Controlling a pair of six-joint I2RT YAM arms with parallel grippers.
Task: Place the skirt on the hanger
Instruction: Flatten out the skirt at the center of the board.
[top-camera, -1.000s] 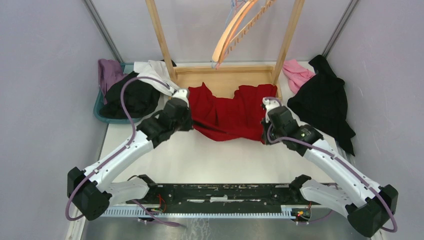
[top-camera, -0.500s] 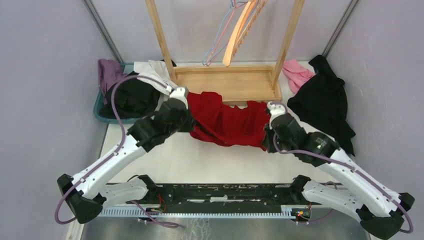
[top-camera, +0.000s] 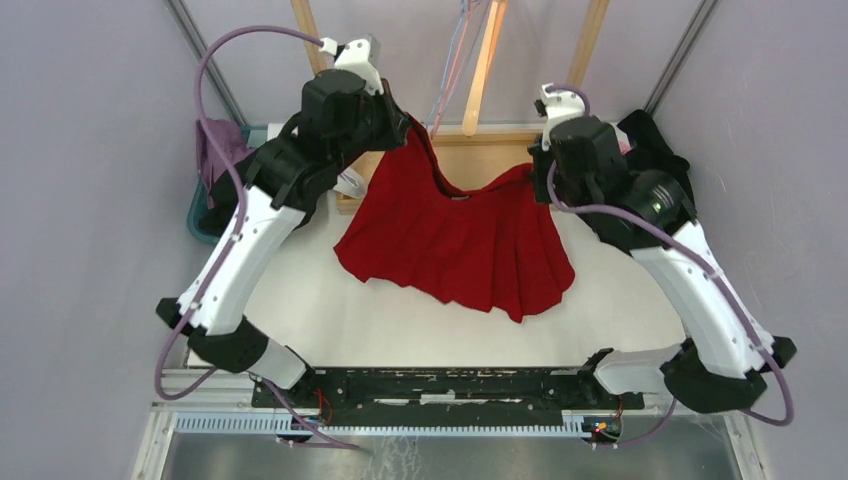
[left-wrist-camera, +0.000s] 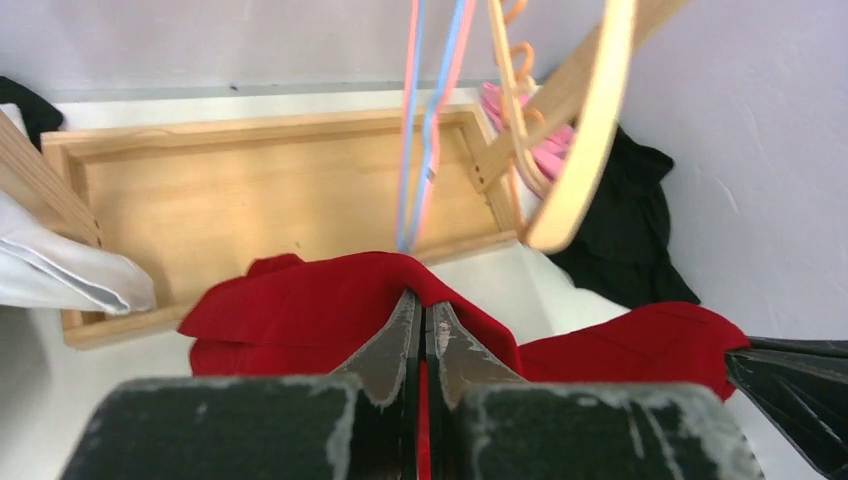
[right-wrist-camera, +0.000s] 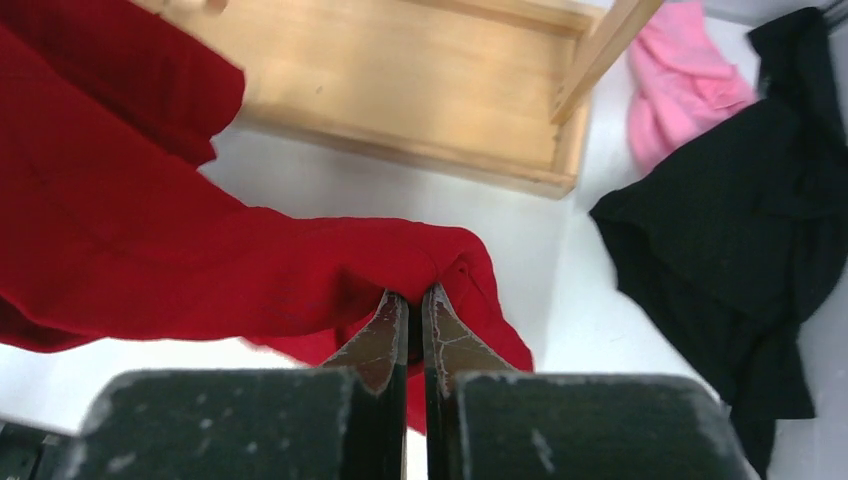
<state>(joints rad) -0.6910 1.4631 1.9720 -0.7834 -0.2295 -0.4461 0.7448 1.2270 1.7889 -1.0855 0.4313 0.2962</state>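
The red skirt (top-camera: 460, 245) hangs spread in the air between both arms, its hem above the white table. My left gripper (top-camera: 405, 120) is shut on the skirt's left waist corner (left-wrist-camera: 400, 275). My right gripper (top-camera: 533, 172) is shut on the right waist corner (right-wrist-camera: 440, 255). A wooden hanger (top-camera: 483, 65) dangles from the rack just beyond the sagging waistband, with thin pink and blue wire hangers (left-wrist-camera: 425, 120) beside it. In the left wrist view the wooden hanger (left-wrist-camera: 590, 130) hangs ahead and to the right of the jaws.
The wooden rack's base tray (left-wrist-camera: 250, 190) and uprights (top-camera: 305, 35) stand at the back. A black garment (right-wrist-camera: 740, 220) and a pink one (right-wrist-camera: 685, 85) lie right. A teal bin (top-camera: 200, 215) of clothes and a white cloth (left-wrist-camera: 60, 275) sit left.
Both arms rose and moved back toward the rack, lifting the skirt off the table so it now hangs spread out. Both grips stayed shut.
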